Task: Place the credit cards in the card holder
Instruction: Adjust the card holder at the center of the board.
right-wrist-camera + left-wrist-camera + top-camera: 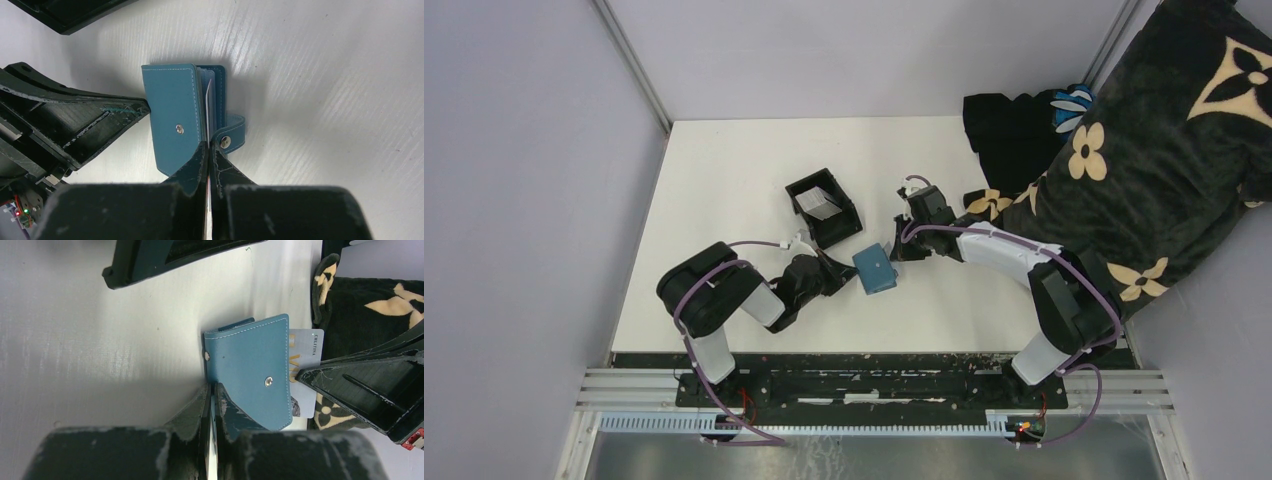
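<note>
Though nosed into the card holder [172, 125] ahead of the right gripper [207, 146], clamped shut on one of the credit cards [306, 347] edge-on, needs pushing deeper along its short axis towards the left gripper [212, 389], pinched on the holder's opposite edge.

right tool [207, 146] pinches a thin white card [208, 100] edge-on inside the teal card holder [172, 112] on a white table [325, 75].

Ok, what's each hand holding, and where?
The left hand pinches the card holder by one edge; the right hand pinches a credit card by its outer end, the rest tucked inside.
</note>
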Robot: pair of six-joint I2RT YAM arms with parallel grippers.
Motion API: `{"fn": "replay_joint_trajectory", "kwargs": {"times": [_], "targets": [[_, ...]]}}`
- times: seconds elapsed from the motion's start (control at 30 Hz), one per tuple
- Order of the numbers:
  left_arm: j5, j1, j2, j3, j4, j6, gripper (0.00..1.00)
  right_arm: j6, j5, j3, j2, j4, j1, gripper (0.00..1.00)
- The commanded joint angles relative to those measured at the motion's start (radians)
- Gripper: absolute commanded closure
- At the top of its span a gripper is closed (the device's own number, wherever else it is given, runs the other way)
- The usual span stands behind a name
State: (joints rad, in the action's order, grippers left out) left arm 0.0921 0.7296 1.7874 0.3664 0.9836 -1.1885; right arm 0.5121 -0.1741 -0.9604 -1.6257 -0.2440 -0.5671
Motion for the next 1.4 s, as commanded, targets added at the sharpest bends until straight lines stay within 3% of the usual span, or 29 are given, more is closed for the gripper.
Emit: {"fn": "replay_joint_trajectory", "kwargs": {"times": [0.0,0.47,1.37], "targets": [[-0.008,-0.001,0.029,-0.019,-0.046,0.040,0.90,0.026,-0.021,0.002,0.055,0.047,-0.001,0.99],[-0.007,-0.001,0.024,-0.026,-0.046,0.035,0.91,0.023,-0.011,0.005,0.094,0.023,-0.001,0.99],[-0.031,-0.001,0.043,-0.025,-0.015,0.035,0.91,0.138,-0.116,0.036,0.108,0.163,-0.031,0.99]]}}
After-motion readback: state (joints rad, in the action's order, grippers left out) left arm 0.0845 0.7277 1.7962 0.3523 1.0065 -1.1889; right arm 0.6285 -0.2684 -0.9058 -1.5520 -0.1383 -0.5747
